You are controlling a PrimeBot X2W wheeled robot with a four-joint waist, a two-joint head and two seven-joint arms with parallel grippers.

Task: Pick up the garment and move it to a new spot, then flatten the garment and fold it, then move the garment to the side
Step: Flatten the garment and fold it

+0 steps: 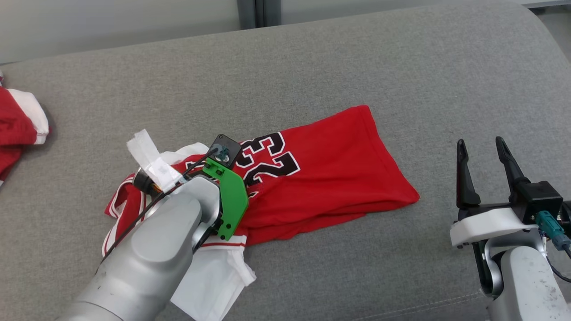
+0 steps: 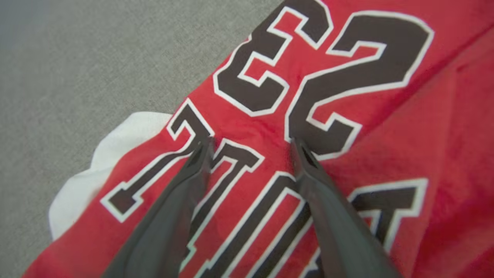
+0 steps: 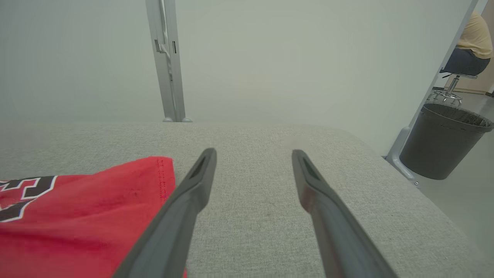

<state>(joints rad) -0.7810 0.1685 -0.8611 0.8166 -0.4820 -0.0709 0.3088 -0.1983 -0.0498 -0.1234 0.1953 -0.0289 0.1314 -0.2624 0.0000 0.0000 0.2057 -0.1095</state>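
**Fig.** Red jersey (image 1: pixel 330 178), no. 23, lies approx. midway across the grey padded surface (image 1: pixel 312 67), nearer its front edge. Hem end points toward the right edge. Collar end is bunched, w/ white fabric (image 1: pixel 214 276) spilling toward the front edge.

**L pincer** (image 2: pixel 251 146): fingers apart, aimed down at the printed lettering just below the numerals. Tips are at or just above the cloth; contact cannot be told.

**R pincer** (image 1: pixel 480 147): fingers apart, nothing between them, over bare surface near the right edge, beside the hem but clear of it.

A second red-and-white garment (image 1: pixel 18 120) sits at the left edge, well apart.

**Step in hand (judged):** taking hold of the jersey to lift and re-site it; flattening and folding not yet done.

**To do it well:**
- Press the tips into the cloth before closing, so a real fold is pinched, pref. through all layers.
- Bring the R pincer to the hem end so the piece lifts w/o dragging.
- Keep clear of the second garment.
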